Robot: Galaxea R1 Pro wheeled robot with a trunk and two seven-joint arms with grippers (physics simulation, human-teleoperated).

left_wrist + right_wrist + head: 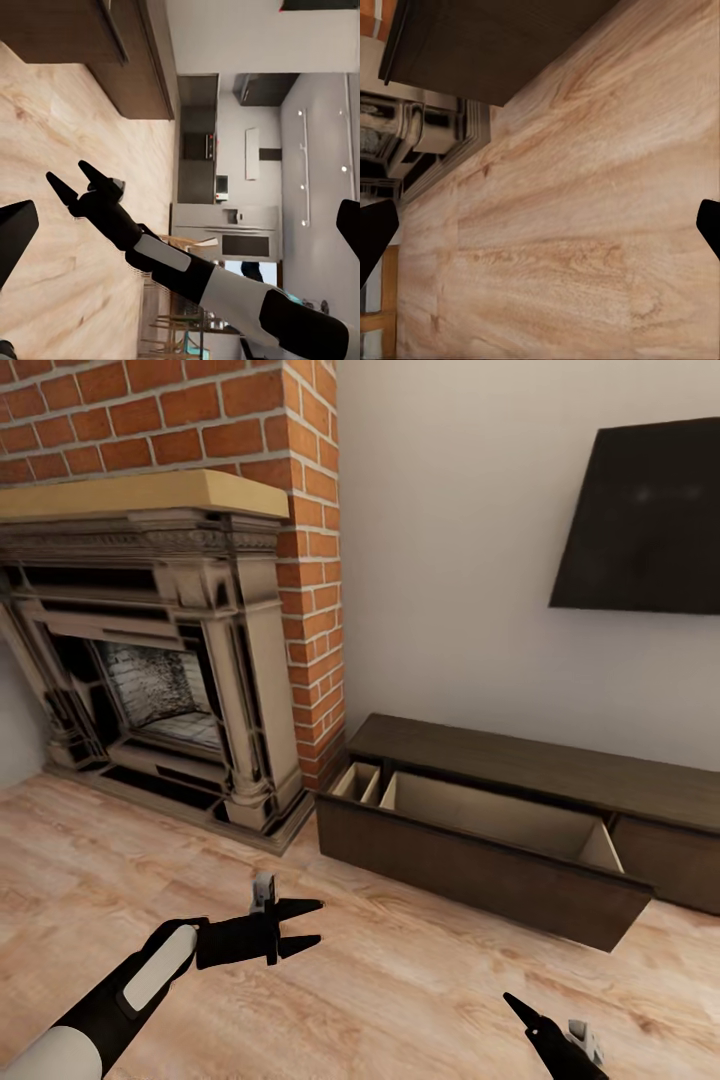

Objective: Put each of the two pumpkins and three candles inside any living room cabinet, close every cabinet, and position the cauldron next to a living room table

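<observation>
Head view: one cabinet (pixel 520 800), long low dark-brown unit w/ long axis running from 9 toward 3 along the wall, sits at approx 1 o'clock from the left gripper (pixel 305 925) and 12 o'clock from the right gripper (pixel 525 1010); its drawer-like front is pulled out toward the robot, pale interior exposed, looks bare, split by a divider into a small compartment at the 9 o'clock end and a long one beside it; a second flat front at the 3 o'clock end is closed; left gripper's two fingers are spread, nothing between them; right gripper shows at the frame's lower edge w/ one dark fingertip visible, and in the left wrist view (pixel 75 184) its two tips stand apart, nothing held; both hang over the wood floor (pixel 400 980), apart from the cabinet; neither arm clearly nearer, the open compartment lies roughly between them, so either could feed it, I'd judge; counts: cabinets 1, open fronts 1, grippers 2, pumpkins 0, candles 0, cauldron 0, table 1 in these views; other stuff: one ornate fireplace (pixel 150 680) at 10 o'clock w/ brick chimney, one dark TV (pixel 640 520) on the wall at 2 o'clock; judgement: the items need fetching from elsewhere, cabinet waits open, closing it comes after.
</observation>
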